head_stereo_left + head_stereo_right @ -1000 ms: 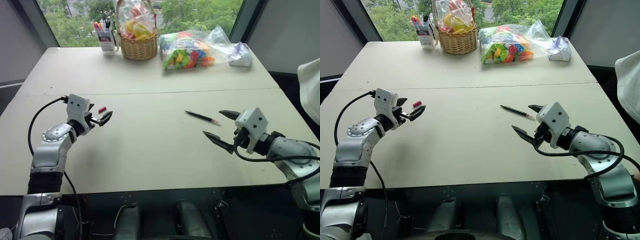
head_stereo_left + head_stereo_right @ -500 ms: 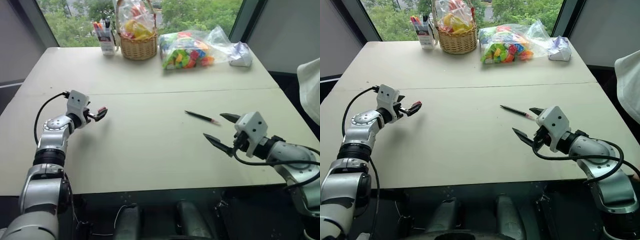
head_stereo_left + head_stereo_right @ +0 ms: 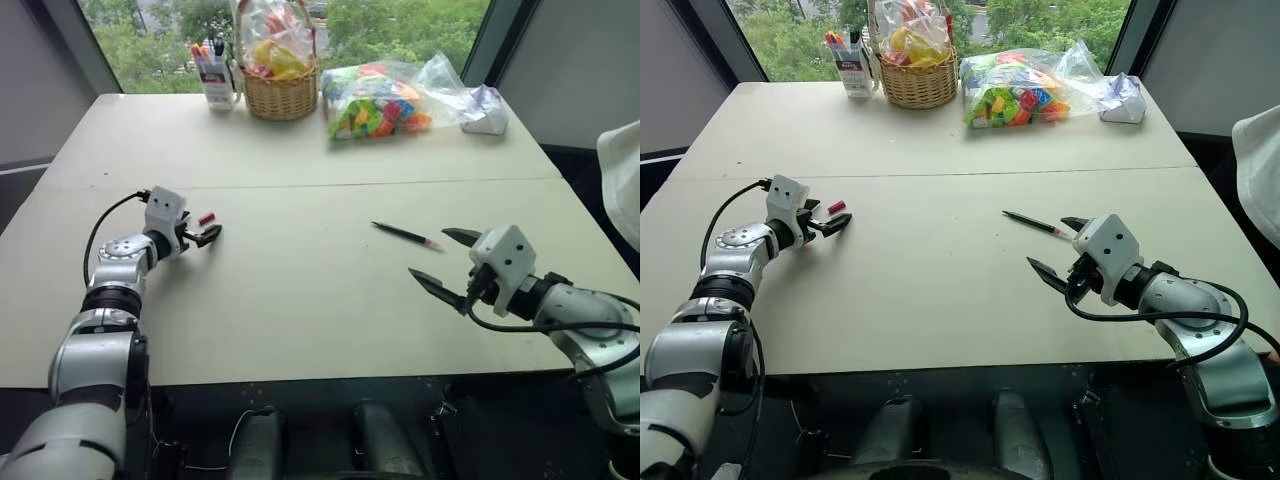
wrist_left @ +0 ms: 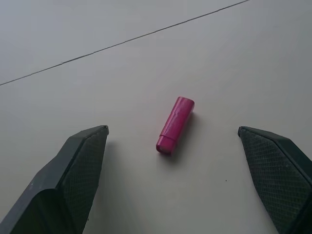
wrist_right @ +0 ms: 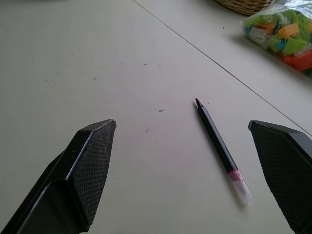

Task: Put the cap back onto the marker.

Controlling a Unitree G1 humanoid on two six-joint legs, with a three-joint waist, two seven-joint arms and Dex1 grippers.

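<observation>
With the cap (image 4: 175,125) lying on its side on the bare worktop (image 3: 300,290) between my left tool's (image 3: 207,236) two fingers, both spread wide and holding nothing, I judge the step in hand to be the pick-up of that cap. It sits apart from both fingers, somewhat skewed to the line between them, so I want to turn the wrist a touch until the pads face its long sides, then lower until the tips almost brush the worktop before closing. Such a small, round piece will likely roll or squirt out if I pinch it off-centre or from too high, so I close slowly and across its middle. My right tool (image 3: 1060,248) hangs well above the worktop, also spread wide and empty, with the marker (image 5: 220,146) lying flat just beyond its fingers, pinkish tip toward that tool. I plan to take the marker by its black barrel, leaving the tip end free.
</observation>
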